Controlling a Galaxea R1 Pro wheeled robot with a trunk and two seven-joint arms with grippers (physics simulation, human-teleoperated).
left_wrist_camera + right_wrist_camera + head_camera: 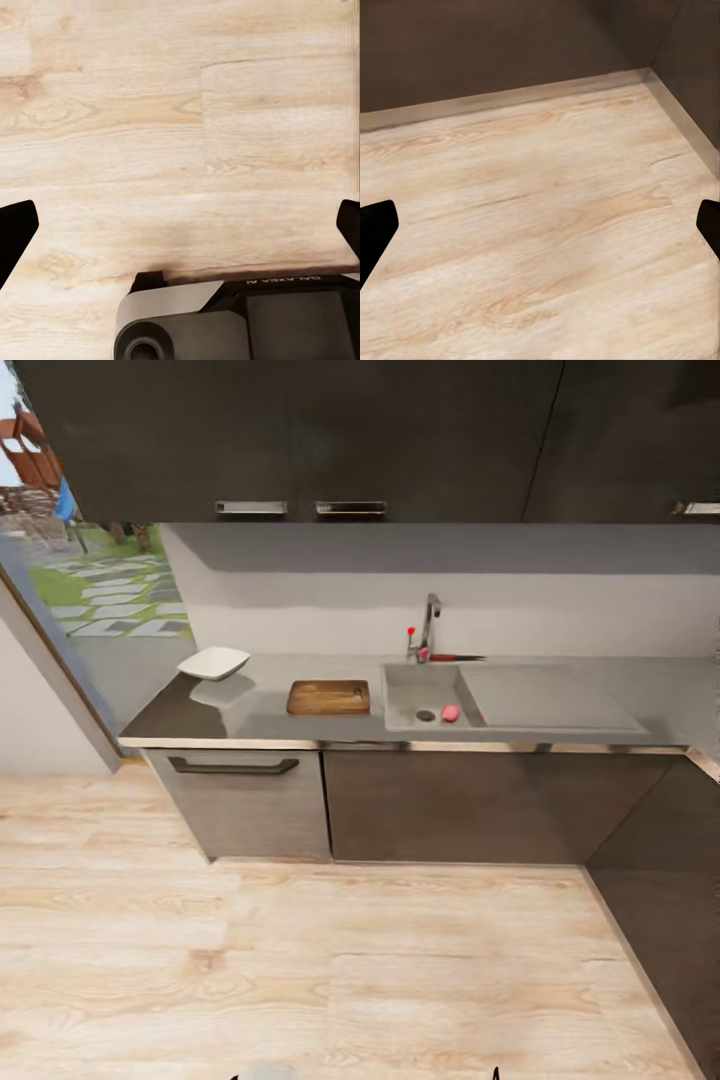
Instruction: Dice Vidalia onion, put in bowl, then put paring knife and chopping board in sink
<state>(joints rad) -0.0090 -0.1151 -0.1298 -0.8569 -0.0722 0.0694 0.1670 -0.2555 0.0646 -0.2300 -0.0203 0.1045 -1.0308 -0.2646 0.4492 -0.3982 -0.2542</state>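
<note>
Both grippers, left gripper (180,225) and right gripper (540,225), hang spread wide over the wood floor (300,960), holding nothing, while the Vidalia onion (451,713) sits in the sink (400,690) at 3 o'clock from the drain (426,715), chopping board (328,697) at 9 o'clock of the basin.

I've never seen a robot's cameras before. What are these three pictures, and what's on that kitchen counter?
They are simulator renders from a wheeled two-armed robot. The big picture comes from its head camera, facing a glossy grey countertop. On it sit a shallow white squarish bowl and a brown wooden chopping board. The grey steel sink holds a small pinkish onion; a red-handled paring knife lies behind it, by the tap. The other two pictures come from cameras at each wrist, looking down at pale wooden floor. The left gripper and right gripper are open, holding nothing.
</note>
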